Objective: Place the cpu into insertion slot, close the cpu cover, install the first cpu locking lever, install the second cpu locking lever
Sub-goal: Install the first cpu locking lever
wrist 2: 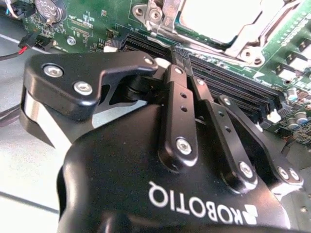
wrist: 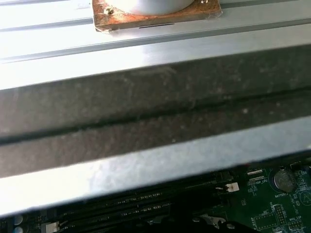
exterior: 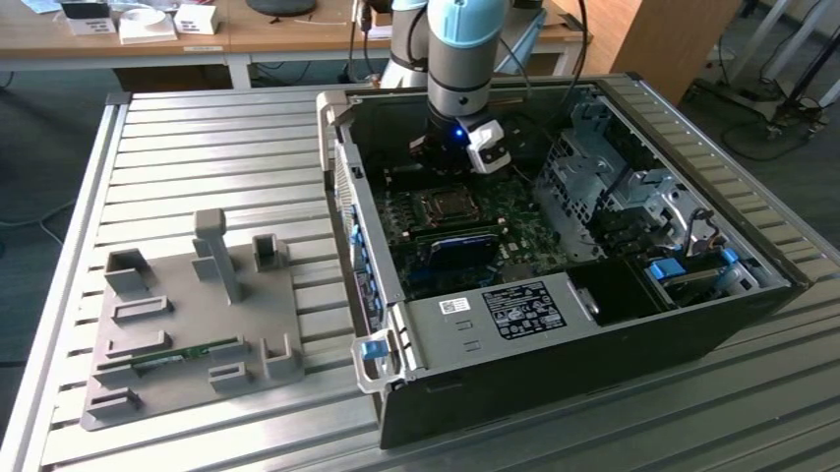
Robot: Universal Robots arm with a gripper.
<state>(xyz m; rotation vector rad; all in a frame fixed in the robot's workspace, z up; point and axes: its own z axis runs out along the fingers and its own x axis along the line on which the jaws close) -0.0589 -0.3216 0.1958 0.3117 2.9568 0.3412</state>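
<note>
Hovering over the memory slots (wrist 2: 228, 82), the gripper (wrist 2: 181, 57) is pressed together (empty); the cover (wrist 2: 252, 41) could be clipped.

White lettering ran upside down across the black body of the gripper (wrist 2: 179, 56) in the second wrist view. In the exterior view, a black label (exterior: 522, 308) dense with white print and a small white sticker (exterior: 454, 306) sat on a grey bracket (exterior: 440, 344) inside the computer case (exterior: 591, 379), both too small to read. Tiny white markings dotted the green circuit board (wrist: 272, 206) in the first wrist view, equally illegible.
</note>
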